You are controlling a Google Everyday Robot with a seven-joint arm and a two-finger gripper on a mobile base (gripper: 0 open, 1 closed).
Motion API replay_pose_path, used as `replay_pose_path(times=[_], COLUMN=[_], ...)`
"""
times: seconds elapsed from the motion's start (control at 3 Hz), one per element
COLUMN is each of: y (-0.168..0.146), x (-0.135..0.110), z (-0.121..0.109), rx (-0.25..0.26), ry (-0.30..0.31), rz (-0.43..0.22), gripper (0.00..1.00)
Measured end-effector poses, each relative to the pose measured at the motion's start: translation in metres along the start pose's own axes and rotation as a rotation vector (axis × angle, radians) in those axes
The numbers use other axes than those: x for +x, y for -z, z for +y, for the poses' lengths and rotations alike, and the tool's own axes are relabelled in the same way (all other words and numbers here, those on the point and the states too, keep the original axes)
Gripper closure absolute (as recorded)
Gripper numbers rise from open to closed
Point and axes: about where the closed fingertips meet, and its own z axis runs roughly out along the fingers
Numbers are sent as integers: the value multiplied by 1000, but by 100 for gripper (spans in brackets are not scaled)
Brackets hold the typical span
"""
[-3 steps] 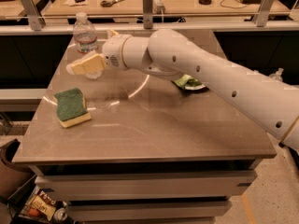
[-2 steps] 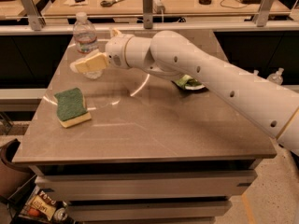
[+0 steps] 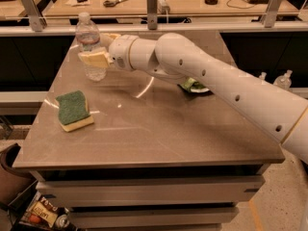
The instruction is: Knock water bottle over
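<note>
Water bottle (image 3: 88, 37): upright, long axis vertical, upper left of frame, on table (image 3: 159, 129).
Gripper (image 3: 100, 52): against the bottle's right flank at mid-height; fingers spread, grasping nothing. The lower finger (image 3: 94, 59) overlaps the bottle's front.
Bottle lies just left of the fingers; a leftward push should tip it.

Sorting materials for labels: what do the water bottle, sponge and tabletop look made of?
The water bottle: clear ribbed plastic, see-through, white cap. The sponge: green scouring layer on yellow foam, matte. The tabletop: grey-brown, glossy reflections; possibly laminate or stone. The gripper is right beside the bottle.
</note>
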Motion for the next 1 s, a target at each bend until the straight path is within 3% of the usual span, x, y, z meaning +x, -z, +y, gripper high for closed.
replay_pose_path(times=[0.67,1.0], y=[-3,-5], x=[-1,-1], z=[4,5], rx=[-7,-10], ry=[1,1], rz=[-1,-2], gripper=[87,100])
